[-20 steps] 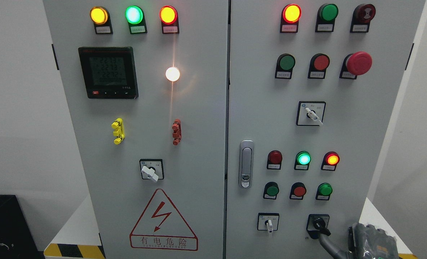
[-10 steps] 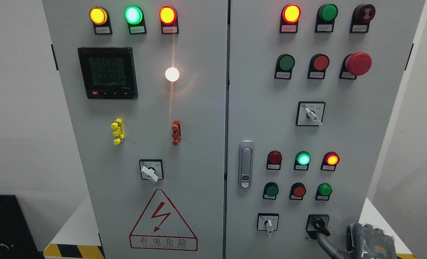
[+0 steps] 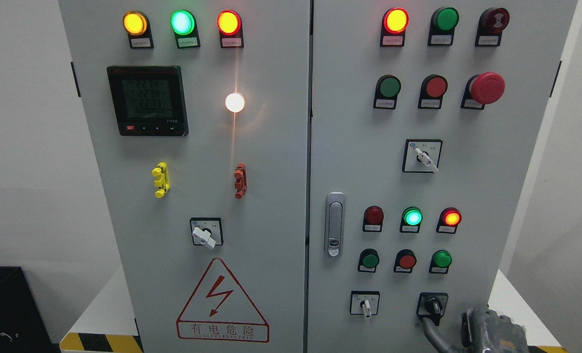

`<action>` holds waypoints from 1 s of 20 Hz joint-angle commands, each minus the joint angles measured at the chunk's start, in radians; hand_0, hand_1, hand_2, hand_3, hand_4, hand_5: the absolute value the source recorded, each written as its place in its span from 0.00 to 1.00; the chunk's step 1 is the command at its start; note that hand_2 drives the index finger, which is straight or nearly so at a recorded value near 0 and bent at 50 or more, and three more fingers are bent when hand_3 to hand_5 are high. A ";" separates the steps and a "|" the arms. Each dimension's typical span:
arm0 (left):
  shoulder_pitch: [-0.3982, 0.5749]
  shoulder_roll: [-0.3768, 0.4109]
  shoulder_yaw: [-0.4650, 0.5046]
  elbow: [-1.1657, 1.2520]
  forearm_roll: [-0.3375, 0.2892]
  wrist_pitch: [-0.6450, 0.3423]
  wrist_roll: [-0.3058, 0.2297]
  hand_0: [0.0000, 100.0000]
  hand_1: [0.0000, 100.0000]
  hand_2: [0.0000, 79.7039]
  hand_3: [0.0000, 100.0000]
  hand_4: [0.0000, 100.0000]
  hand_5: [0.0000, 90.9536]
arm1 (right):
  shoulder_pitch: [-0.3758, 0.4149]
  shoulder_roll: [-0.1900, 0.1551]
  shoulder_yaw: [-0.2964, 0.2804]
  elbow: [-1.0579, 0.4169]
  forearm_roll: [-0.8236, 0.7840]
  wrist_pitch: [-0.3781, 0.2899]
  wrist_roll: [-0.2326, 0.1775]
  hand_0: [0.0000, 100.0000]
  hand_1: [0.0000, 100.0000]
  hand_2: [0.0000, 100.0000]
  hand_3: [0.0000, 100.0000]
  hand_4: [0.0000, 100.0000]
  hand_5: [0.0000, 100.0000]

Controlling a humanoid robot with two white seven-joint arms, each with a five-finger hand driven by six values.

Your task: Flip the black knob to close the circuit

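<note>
The small black rotary knob (image 3: 435, 307) sits low on the grey metal cabinet (image 3: 281, 162), right of a white-handled selector switch (image 3: 366, 306) and below a row of green and red round pushbuttons (image 3: 407, 261). The robot's grey right hand (image 3: 487, 333) (largely cut off by the bottom edge) extends one finger (image 3: 433, 332) just beneath the knob; whether it grips cannot be told. Labels are unreadably small.

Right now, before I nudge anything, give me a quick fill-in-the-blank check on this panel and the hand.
1. The black knob sits in the right door's bottom ____ corner.
2. The right hand shows just ____ the knob.
3. The lamp between the two red ones glows ____.
4. The hazard triangle is on the ____ door.

Missing: right; below; green; left
</note>
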 commanded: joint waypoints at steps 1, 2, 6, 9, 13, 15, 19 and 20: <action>0.000 0.000 0.000 0.001 0.000 -0.001 0.000 0.12 0.56 0.00 0.00 0.00 0.00 | 0.005 0.022 0.045 -0.003 0.000 -0.001 -0.006 0.00 0.02 0.95 1.00 1.00 1.00; 0.000 0.000 0.000 0.001 0.000 -0.001 0.001 0.12 0.56 0.00 0.00 0.00 0.00 | 0.008 0.028 0.043 -0.010 0.000 -0.001 -0.015 0.00 0.02 0.95 1.00 1.00 1.00; 0.000 0.000 0.000 0.001 0.000 -0.001 0.000 0.12 0.56 0.00 0.00 0.00 0.00 | 0.053 0.033 0.036 -0.085 -0.023 -0.001 -0.018 0.00 0.02 0.94 1.00 1.00 1.00; 0.000 0.000 -0.001 0.001 0.000 -0.001 0.000 0.12 0.56 0.00 0.00 0.00 0.00 | 0.094 0.034 0.037 -0.142 -0.116 0.002 -0.047 0.00 0.02 0.90 1.00 0.99 1.00; 0.000 0.000 -0.001 0.001 0.000 -0.001 0.001 0.12 0.56 0.00 0.00 0.00 0.00 | 0.169 0.039 0.059 -0.201 -0.288 0.001 -0.098 0.00 0.06 0.74 0.99 0.88 0.83; 0.000 0.000 -0.001 0.001 0.000 -0.001 0.000 0.12 0.56 0.00 0.00 0.00 0.00 | 0.201 0.037 0.092 -0.222 -0.416 -0.001 -0.142 0.00 0.08 0.65 0.90 0.82 0.74; 0.000 0.000 0.000 -0.001 0.000 -0.001 0.000 0.12 0.56 0.00 0.00 0.00 0.00 | 0.281 0.037 0.146 -0.277 -0.702 0.002 -0.193 0.00 0.10 0.44 0.61 0.60 0.59; 0.000 0.000 -0.001 0.000 0.000 -0.001 0.001 0.12 0.56 0.00 0.00 0.00 0.00 | 0.307 0.037 0.154 -0.291 -0.762 0.004 -0.195 0.00 0.10 0.40 0.57 0.57 0.55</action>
